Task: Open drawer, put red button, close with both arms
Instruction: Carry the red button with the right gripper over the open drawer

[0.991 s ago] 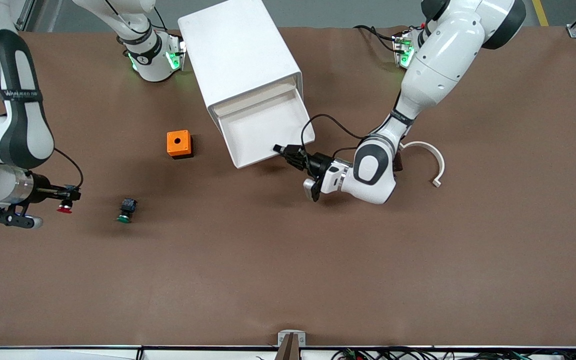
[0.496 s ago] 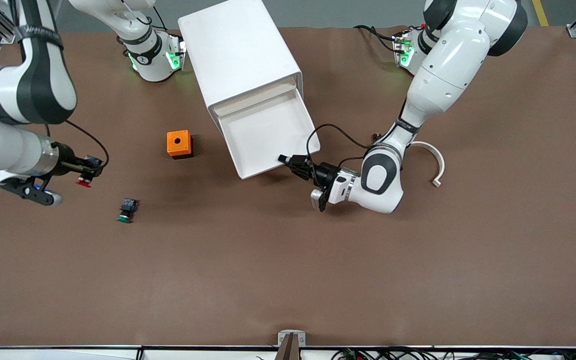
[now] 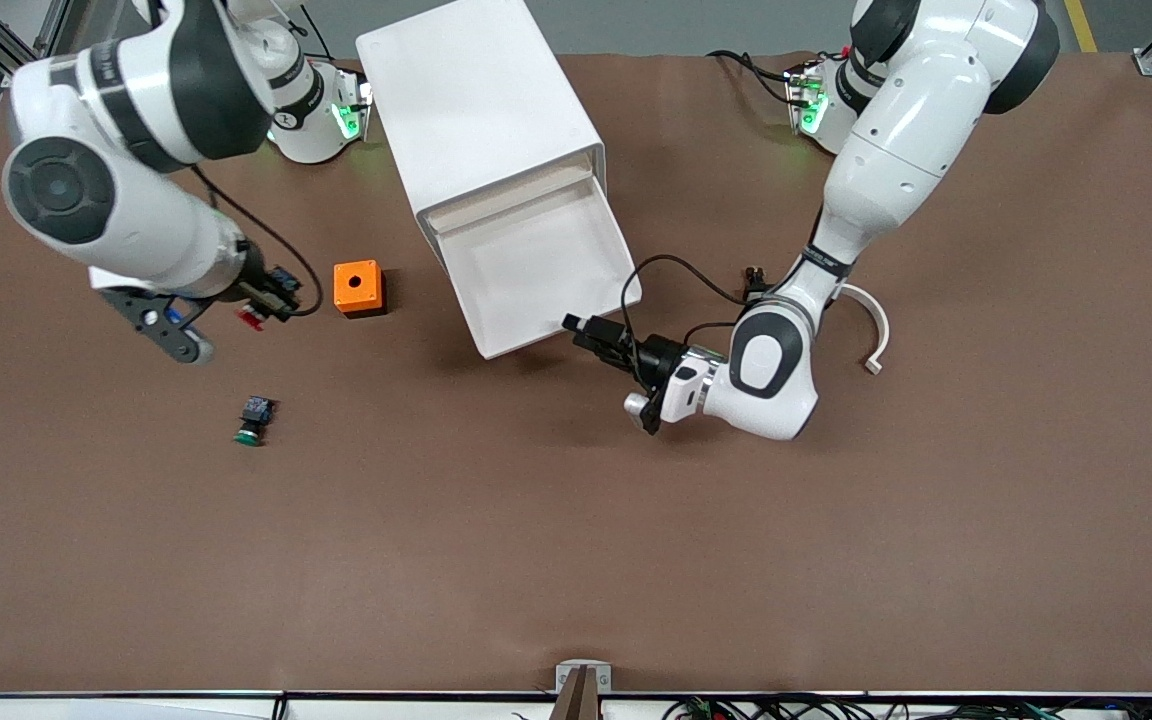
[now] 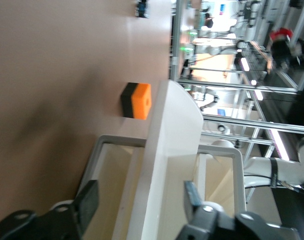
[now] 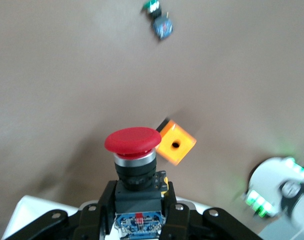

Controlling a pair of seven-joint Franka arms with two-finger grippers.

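Currently the white cabinet lies on the brown table with its drawer pulled out: a wide, shallow white tray, bare inside, its front edge toward the front camera.

Left arm reaches down to the middle of the drawer's front edge. Left gripper sits just at that spot; in the left wrist view its fingers are spread, one on each side of the drawer's front wall, not pressed on it.

Right arm is up over the table toward its own end. Right gripper hangs over the table just beside the orange box, fingers clamped on the red button: round red mushroom cap, silver collar, black body, blue base between the fingers.

Green-capped button lies on the table, nearer the front camera than the orange box.
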